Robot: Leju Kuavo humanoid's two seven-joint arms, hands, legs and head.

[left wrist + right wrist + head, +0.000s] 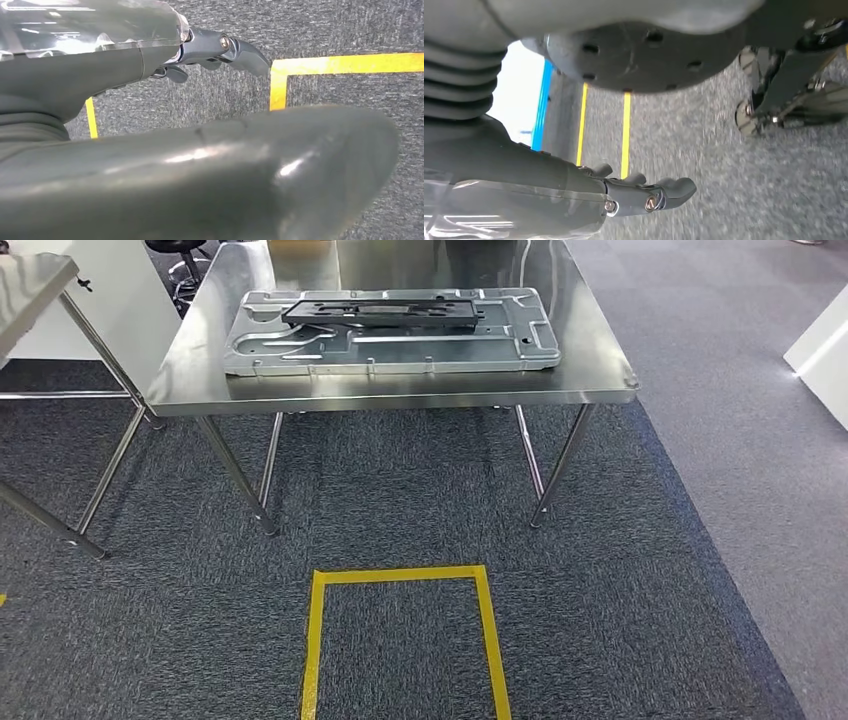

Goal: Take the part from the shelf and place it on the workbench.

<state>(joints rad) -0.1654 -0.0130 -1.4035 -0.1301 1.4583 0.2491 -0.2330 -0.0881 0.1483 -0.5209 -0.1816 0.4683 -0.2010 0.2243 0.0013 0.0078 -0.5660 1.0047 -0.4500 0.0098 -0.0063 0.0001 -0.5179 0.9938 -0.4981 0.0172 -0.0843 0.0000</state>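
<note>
Part (380, 312), a flat black plate, lies atop the grey stamped panel (390, 335) on our steel workbench (400, 388). We judge it stiff, light; grip long edges. Left hand (220, 50) and right hand (644, 195) hang loosely spread, holding nothing.

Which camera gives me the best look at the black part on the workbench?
Head view: the black part lies in full sight on the grey metal panel on the workbench. Both wrist views look down at carpet.
</note>
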